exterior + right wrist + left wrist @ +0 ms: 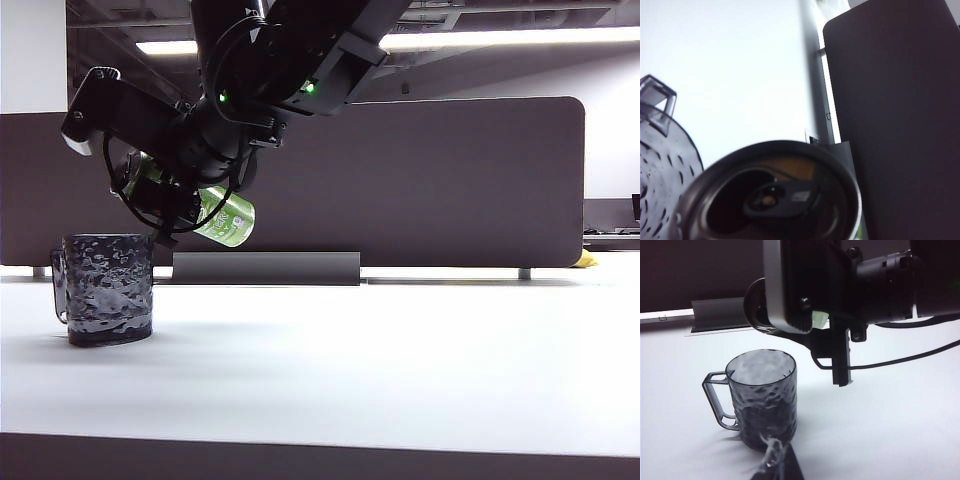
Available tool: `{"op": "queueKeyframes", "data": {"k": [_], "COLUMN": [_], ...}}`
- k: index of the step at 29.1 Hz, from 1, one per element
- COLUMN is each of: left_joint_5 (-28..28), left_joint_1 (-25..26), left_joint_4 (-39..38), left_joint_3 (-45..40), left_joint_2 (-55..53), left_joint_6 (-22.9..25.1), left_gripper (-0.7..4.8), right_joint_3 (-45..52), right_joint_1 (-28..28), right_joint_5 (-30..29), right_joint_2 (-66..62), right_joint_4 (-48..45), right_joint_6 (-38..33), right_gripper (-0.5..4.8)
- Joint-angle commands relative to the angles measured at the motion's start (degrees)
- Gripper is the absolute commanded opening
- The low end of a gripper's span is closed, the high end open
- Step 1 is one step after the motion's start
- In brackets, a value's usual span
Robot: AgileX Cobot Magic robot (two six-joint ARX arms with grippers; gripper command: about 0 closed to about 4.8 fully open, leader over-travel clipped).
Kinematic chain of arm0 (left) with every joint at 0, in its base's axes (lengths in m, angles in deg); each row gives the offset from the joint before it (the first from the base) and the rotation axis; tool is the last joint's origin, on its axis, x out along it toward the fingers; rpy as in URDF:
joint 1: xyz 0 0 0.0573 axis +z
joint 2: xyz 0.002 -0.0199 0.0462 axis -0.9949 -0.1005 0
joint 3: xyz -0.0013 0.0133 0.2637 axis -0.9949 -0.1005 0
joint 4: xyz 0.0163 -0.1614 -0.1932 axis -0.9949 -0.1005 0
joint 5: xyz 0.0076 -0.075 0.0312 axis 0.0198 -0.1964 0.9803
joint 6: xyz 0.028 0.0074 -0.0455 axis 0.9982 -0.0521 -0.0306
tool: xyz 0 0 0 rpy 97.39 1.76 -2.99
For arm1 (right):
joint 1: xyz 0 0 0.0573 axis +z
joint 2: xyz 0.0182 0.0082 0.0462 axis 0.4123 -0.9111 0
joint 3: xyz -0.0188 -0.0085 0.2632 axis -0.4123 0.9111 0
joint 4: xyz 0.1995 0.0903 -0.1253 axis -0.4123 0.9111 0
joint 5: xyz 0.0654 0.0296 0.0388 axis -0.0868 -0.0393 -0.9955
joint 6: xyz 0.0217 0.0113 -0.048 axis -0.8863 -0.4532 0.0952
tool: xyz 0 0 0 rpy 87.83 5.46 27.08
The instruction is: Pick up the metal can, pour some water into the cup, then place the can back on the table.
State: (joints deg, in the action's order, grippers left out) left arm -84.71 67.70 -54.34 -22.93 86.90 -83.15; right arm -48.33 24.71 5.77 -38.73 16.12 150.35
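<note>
My right gripper (172,212) reaches across to the left side of the exterior view and is shut on the metal can (228,217). The green can hangs tilted in the air, just above and beside the rim of the cup (108,290). This dark, bumpy mug stands upright on the white table (380,370). In the right wrist view the can's open top (772,200) fills the foreground, with the cup (660,175) close beside it. The left wrist view shows the cup (762,395) under the right arm's finger (840,362). Of my left gripper (782,467) only a dark blurred wedge shows.
A tall dark partition (420,180) runs behind the table, with a low dark bar (265,268) at its foot. The right arm's cables (910,357) hang above the table behind the cup. The table's dark front edge (320,460) is near the camera.
</note>
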Motion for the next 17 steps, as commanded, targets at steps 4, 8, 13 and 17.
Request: {"op": "queueKeyframes", "data": {"k": [4,8,13,17], "left_joint_5": [-0.22,-0.22,-0.2,-0.22], "left_joint_1": [-0.09,-0.09,-0.09,-0.09], "left_joint_4": [0.77,0.77,0.77,0.77], "left_joint_3": [0.07,0.07,0.07,0.07], "left_joint_2": [-0.04,-0.04,-0.04,-0.04], "left_joint_6": [0.0,0.0,0.0,0.0], "left_gripper": [-0.05,-0.05,-0.05,-0.05], "right_joint_3": [-0.46,-0.46,-0.46,-0.46], "right_joint_1": [0.44,0.52,0.22,-0.09], "right_joint_5": [1.75,3.96,6.1,6.1], "right_joint_2": [0.81,1.14,1.46,1.57], "right_joint_4": [-2.49,-2.91,-5.27,-6.12], "right_joint_6": [-5.53,-11.98,-21.33,-26.05], "right_gripper": [2.28,2.09,2.0,2.0]}}
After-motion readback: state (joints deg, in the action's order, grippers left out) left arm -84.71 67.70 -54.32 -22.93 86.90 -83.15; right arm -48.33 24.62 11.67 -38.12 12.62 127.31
